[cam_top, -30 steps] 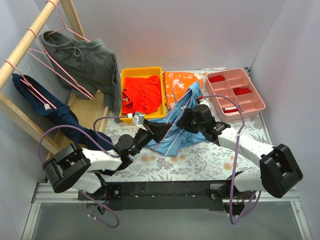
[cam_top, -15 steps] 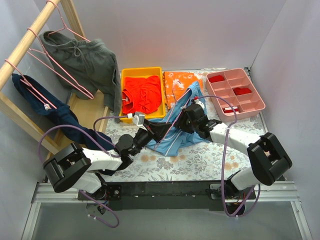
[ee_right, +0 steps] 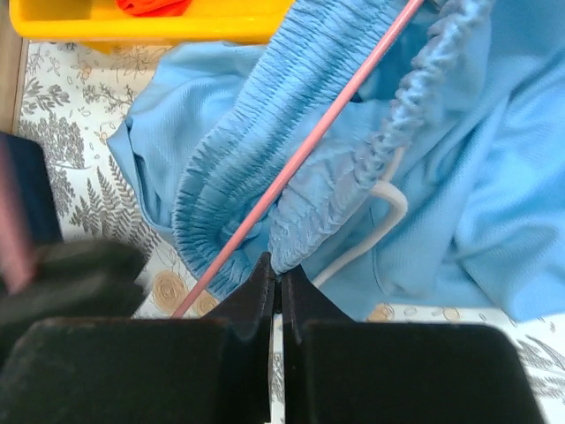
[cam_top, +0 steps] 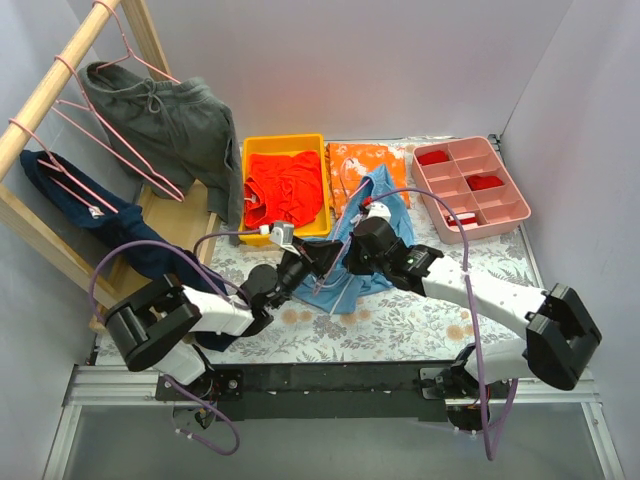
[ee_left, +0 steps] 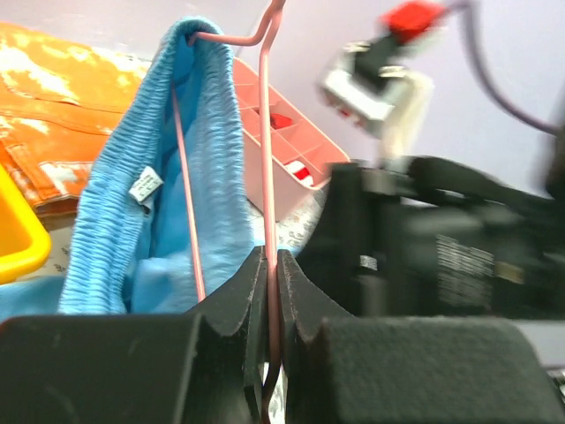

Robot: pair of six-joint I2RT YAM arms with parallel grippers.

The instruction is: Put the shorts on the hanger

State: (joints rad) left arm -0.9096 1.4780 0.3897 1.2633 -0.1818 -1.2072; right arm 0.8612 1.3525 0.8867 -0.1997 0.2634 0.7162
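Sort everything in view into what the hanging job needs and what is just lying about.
Job: shorts, pinched by the right gripper; hanger, clamped in the left gripper.
Lying about: yellow bin of red cloth; orange shorts; pink tray; grey shorts and navy garment on the rack.

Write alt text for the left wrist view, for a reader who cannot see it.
The left hand pinches the hanger, a thin pink wire rising up, its top bend tucked inside the elastic waistband of the sky-blue shorts. Behind lie orange fabric and a pink divided tray; the dark right arm fills the right side.
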